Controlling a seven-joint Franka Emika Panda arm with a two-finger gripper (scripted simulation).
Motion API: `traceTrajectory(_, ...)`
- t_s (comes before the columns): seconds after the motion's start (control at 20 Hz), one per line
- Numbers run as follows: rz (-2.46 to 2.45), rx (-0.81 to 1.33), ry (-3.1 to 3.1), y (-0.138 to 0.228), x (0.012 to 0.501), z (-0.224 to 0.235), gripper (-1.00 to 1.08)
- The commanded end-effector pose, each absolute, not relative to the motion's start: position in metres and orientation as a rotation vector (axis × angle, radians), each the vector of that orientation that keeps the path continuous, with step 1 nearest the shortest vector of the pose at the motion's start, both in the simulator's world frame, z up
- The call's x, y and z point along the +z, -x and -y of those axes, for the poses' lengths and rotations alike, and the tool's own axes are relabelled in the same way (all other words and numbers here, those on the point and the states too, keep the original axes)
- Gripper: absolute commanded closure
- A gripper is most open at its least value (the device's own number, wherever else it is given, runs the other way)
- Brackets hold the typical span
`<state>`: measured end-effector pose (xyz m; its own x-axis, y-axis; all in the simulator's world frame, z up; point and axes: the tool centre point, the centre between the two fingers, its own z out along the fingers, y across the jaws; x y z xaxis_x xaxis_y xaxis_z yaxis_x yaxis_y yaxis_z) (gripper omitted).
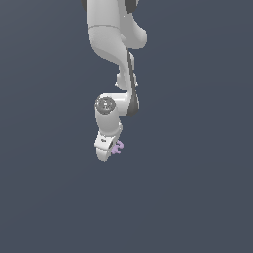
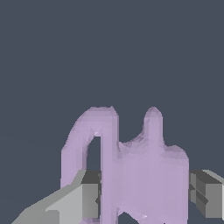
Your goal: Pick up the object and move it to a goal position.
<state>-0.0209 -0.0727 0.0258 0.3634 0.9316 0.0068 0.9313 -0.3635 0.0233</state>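
Object (image 2: 144, 170) clamped between the pincer's (image 1: 111, 150) pads (image 2: 89, 192), loops and stub jutting out past the tips. Gripped low across its wider body, presumably for a firm hold during carry. Seemingly held above the surface; goal not visible.

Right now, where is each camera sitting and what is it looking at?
Exterior view: sits off the arm; its exact spot cannot be told. It faces the white arm, whose gripper hangs at its lower end with the small purple piece beside it against the plain dark background.
Wrist view: sits on the wrist and looks out past the fingertips, close on the purple piece between them; only the grey fingers show.
Shared: both views show the purple piece and the gripper.
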Motion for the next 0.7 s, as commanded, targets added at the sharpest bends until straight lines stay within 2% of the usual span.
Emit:
traceTrajectory(0.0, -1.756, 0.013, -2.593, 0.037, 0.021, 0.085, 1.08)
traceTrajectory(0.65, -1.759, 0.004, -2.601, 0.119, 0.017, 0.132, 1.08)
